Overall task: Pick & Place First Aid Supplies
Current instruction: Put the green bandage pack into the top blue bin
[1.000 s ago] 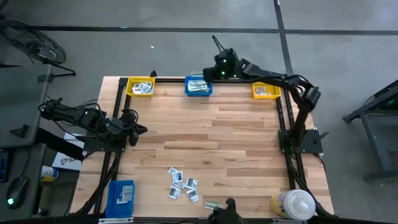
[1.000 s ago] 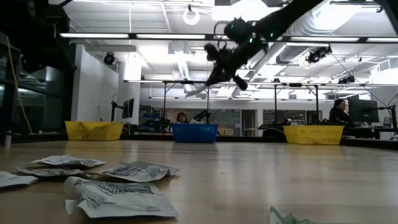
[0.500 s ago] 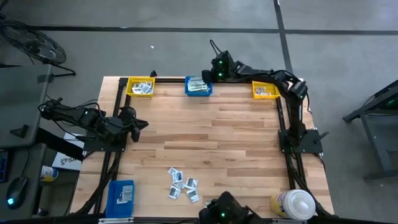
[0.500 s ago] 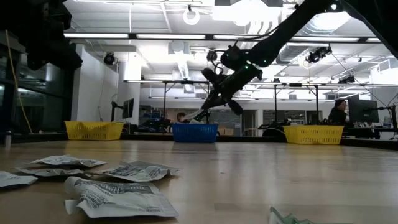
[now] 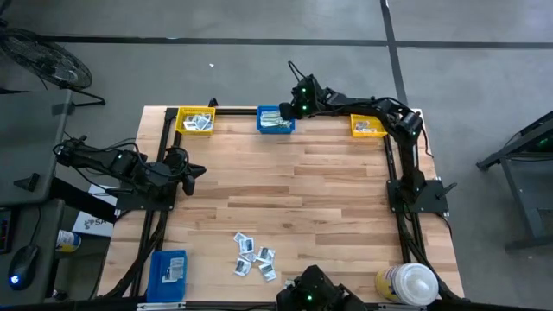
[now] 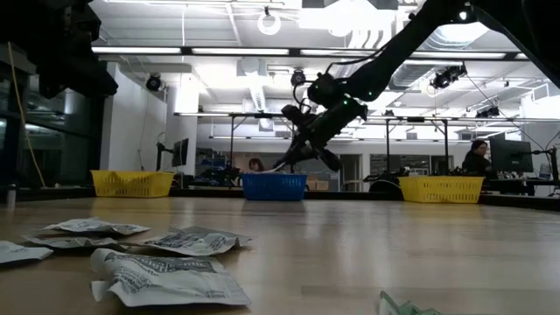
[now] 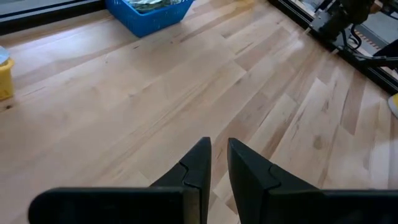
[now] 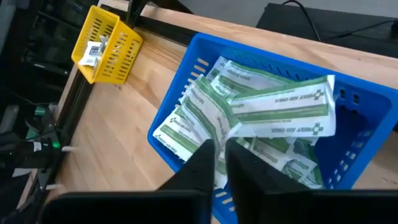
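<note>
Blue bin (image 8: pixel 198 67) of green-and-white packets (image 8: pixel 273 111)

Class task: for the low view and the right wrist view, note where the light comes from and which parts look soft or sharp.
Low view: ceiling strip lights glare brightly, the near white packets look soft. Right wrist view: even light, print on the green-and-white strips in the blue bin reads sharply, the fingers are dark.

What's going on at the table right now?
The right gripper is poised over the blue bin at the table's far edge, which is full of green-and-white strip packets. Its fingers are nearly together, and whether it holds a packet is unclear. The left gripper waits at the left side. White square packets lie near the front edge.
</note>
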